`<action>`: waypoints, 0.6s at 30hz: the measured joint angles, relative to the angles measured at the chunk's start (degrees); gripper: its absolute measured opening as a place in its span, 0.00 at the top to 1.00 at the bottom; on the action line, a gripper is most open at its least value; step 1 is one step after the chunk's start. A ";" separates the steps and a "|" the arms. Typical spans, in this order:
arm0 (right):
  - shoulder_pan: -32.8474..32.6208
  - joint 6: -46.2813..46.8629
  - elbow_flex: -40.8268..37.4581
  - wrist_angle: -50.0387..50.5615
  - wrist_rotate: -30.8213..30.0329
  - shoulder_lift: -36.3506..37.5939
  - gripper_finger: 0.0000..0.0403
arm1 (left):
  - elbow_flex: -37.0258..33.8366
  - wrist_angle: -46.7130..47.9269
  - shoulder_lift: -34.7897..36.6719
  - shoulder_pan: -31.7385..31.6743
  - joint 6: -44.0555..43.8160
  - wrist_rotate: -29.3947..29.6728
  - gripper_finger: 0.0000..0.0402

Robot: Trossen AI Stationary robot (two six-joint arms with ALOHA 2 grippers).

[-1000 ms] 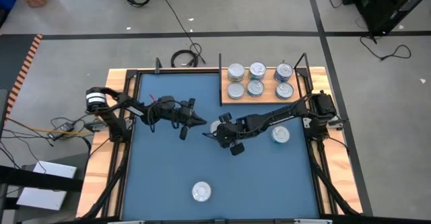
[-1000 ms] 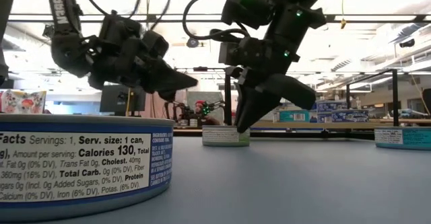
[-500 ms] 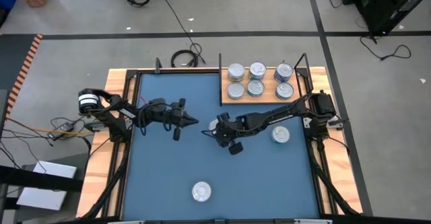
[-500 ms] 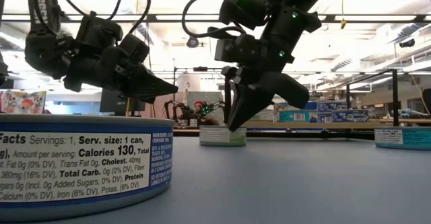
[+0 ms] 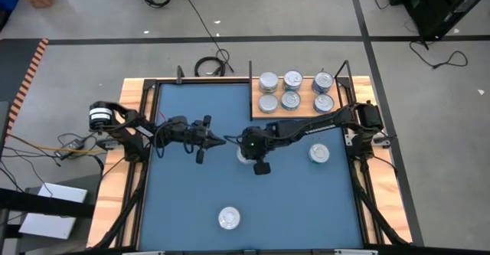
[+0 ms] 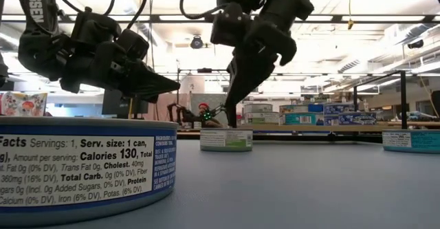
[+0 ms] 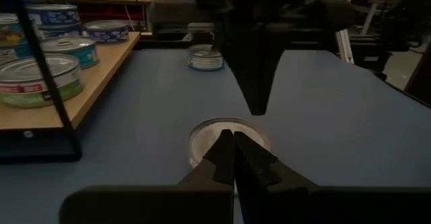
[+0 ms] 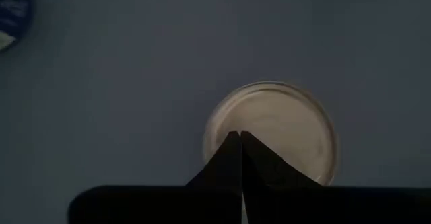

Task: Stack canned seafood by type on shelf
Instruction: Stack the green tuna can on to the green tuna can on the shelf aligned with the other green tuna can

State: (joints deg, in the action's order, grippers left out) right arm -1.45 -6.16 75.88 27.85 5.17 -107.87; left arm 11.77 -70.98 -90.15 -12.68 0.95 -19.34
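Observation:
A silver-lidded tin (image 5: 240, 157) stands on its base mid-table on the blue mat (image 5: 191, 194). My right gripper (image 6: 229, 122) hangs just above its lid (image 8: 283, 130), pointing steeply down, shut and holding nothing. My left gripper (image 5: 223, 141), also shut and holding nothing, points almost level at that tin (image 7: 205, 133) from the table's left, a short way off and above the mat. The shelf (image 5: 300, 114) at the far right carries several tins (image 5: 291, 91) in rows. Two more tins rest on the mat, one at the right (image 5: 318, 154) and one near the front edge (image 5: 228, 218).
Thin black posts (image 5: 342, 75) rise at the shelf's corners. A black frame (image 5: 145, 163) runs along the mat's edges. In the low view the front tin (image 6: 82, 167) fills the near left. Bare mat lies between the middle tin and the front tin.
My right gripper has risen from beside the middle tin to a place above its lid, rolling and tipping as it rose. My left gripper has drawn back toward the table's left edge, still shut.

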 joint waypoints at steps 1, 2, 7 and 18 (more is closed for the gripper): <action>-0.13 -0.32 0.02 0.65 0.16 0.00 0.98 | 0.00 0.01 0.00 0.36 0.13 0.05 0.99; -0.49 -1.33 0.00 1.38 -0.29 -0.05 0.97 | 0.00 0.02 0.00 0.58 0.13 0.03 0.99; -4.15 -7.82 -0.70 0.73 -7.58 -2.18 0.79 | 0.00 0.04 -0.02 1.53 0.39 0.21 0.99; -5.97 -12.10 -0.26 -1.16 -15.42 -7.80 0.74 | 0.02 0.14 -0.07 1.54 0.52 0.42 0.99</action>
State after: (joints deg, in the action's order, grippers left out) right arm -7.42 -18.26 75.61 26.69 -10.25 -115.68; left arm 11.79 -70.84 -90.21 -11.14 1.48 -18.92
